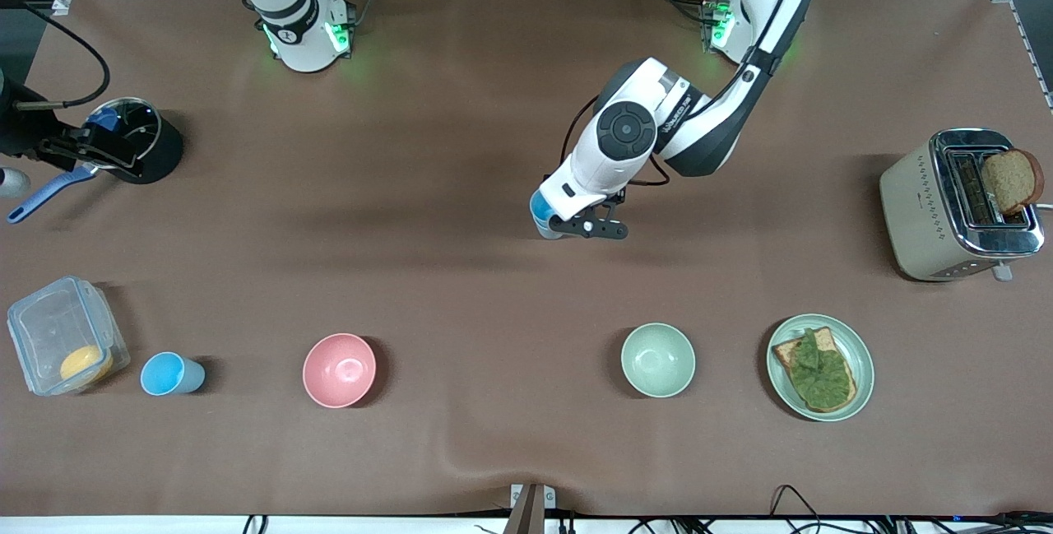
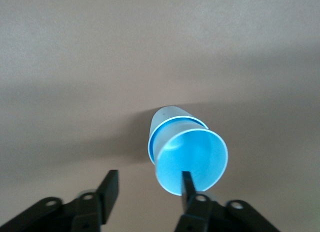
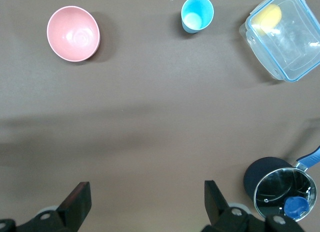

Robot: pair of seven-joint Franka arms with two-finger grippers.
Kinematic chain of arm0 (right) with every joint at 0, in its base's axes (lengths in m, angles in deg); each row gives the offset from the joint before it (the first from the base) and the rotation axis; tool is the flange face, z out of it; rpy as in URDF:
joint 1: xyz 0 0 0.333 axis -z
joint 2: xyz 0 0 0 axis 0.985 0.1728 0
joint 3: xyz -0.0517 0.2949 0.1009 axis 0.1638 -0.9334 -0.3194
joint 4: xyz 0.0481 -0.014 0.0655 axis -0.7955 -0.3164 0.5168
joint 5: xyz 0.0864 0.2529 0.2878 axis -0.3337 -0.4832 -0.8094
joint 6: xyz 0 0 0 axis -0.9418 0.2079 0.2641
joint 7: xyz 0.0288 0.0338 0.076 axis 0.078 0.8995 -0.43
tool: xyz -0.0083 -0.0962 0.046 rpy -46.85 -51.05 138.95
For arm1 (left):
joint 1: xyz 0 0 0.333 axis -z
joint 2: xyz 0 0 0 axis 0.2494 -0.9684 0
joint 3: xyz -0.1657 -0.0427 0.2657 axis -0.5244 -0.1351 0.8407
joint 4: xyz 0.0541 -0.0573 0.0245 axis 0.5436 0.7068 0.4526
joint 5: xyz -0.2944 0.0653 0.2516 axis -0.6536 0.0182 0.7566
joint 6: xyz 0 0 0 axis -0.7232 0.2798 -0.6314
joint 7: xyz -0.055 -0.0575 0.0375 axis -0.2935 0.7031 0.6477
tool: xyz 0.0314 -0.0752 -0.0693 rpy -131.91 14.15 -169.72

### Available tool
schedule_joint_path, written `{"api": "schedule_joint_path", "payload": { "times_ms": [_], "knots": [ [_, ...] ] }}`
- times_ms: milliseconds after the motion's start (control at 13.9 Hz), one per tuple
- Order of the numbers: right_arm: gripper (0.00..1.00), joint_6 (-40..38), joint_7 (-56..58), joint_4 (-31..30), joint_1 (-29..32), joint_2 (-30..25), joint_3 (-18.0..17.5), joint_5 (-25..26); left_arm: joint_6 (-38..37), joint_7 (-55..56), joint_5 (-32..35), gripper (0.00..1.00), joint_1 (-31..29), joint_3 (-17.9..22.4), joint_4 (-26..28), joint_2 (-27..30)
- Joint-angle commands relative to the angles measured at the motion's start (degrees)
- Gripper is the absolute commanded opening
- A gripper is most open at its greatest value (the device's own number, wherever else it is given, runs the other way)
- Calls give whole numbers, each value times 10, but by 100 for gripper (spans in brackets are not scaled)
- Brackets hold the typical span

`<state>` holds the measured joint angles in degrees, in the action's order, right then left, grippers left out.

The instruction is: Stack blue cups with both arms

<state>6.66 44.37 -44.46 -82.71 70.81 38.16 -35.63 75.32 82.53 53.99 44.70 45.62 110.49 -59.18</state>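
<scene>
Blue cups are partly stacked already, going by the left wrist view: a nested pair (image 2: 187,152) is seen standing on the brown table (image 1: 461,287) near its middle, one cup seated inside the other with the lower rim showing as a ring. In the front view only a sliver of that stack (image 1: 540,211) is visible under the left arm's wrist.

The left gripper (image 2: 147,187) is right at the stack with its fingers spread apart. One finger (image 2: 188,184) is seen in front of the upper cup's rim and the other is well clear to the side, so nothing looks pinched. That reads like a release, though it can't be confirmed from this alone.

A third blue cup (image 1: 171,373) is left on its own, upright, between the clear food container (image 1: 57,336) and the pink bowl (image 1: 339,369), toward the right arm's end of the table and nearer the front camera than the stack.

The right gripper (image 3: 145,199) is held wide open over bare table near the saucepan (image 3: 280,187), nothing in it. Probably that lone cup is its job, so roughly one cup is left to add.
</scene>
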Motion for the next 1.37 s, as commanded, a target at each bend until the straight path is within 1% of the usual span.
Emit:
{"api": "schedule_joint_path", "payload": {
  "times_ms": [0,217,361,578,722,866,1011,1227,1299],
  "knots": [
    [100,-8,-3,2,5,-7,-5,-4,-4,6,-9,100,0,9,-9,16],
    [100,-8,-4,2,4,-6,-5,-3,-14,-1,-6,100,-14,26,10,67],
    [100,-7,-3,2,4,-6,-5,-4,-37,-2,-4,100,-47,26,44,124],
    [100,-4,-3,1,4,-3,-5,-3,-75,-22,-1,100,-112,26,93,201],
    [100,-3,-3,2,4,-3,-5,-3,-135,-72,-1,100,-163,27,96,239],
    [100,-4,-4,2,4,-3,-5,-3,-177,-151,8,100,-208,27,97,271],
    [100,-5,-4,2,4,-4,-5,-4,-191,-218,24,100,-239,27,97,302],
    [100,-5,-4,2,4,-4,-5,-3,-230,-273,41,100,-275,29,92,334],
    [100,-5,-5,2,4,-4,-5,-3,-236,-284,59,100,-285,32,90,342]
  ]
}}
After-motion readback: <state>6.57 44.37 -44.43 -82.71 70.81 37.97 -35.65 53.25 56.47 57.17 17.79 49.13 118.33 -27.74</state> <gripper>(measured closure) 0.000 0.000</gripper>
